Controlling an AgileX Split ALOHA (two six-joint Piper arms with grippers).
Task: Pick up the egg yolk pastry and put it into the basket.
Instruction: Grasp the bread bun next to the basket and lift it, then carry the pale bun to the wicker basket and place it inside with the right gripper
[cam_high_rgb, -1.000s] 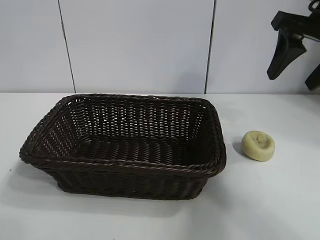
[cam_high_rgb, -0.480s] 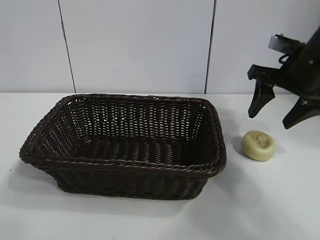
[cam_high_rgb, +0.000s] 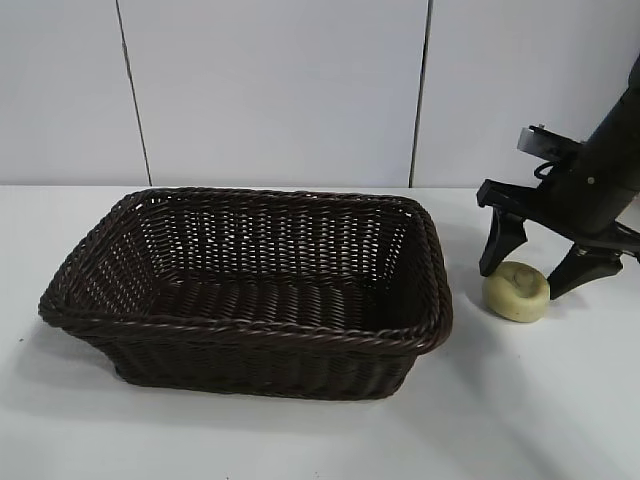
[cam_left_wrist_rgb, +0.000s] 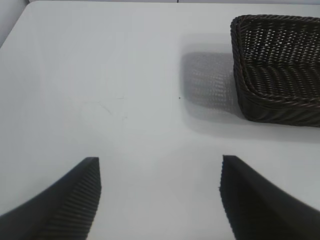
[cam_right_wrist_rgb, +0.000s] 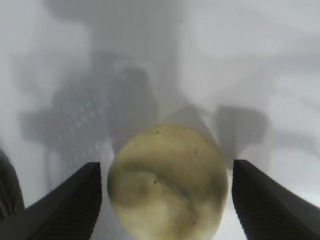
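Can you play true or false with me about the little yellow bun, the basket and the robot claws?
1. The egg yolk pastry lies on the table, outside the basket. True.
2. The basket already has something in it. False: nothing shows inside it.
3. The right end effector is open, with one finger on each side of the pastry. True.
4. The right end effector has lifted the pastry off the table. False: the pastry sits on the table and the fingers have not closed on it.
5. The left end effector is holding the basket rim. False: it is open over bare table, apart from the basket.
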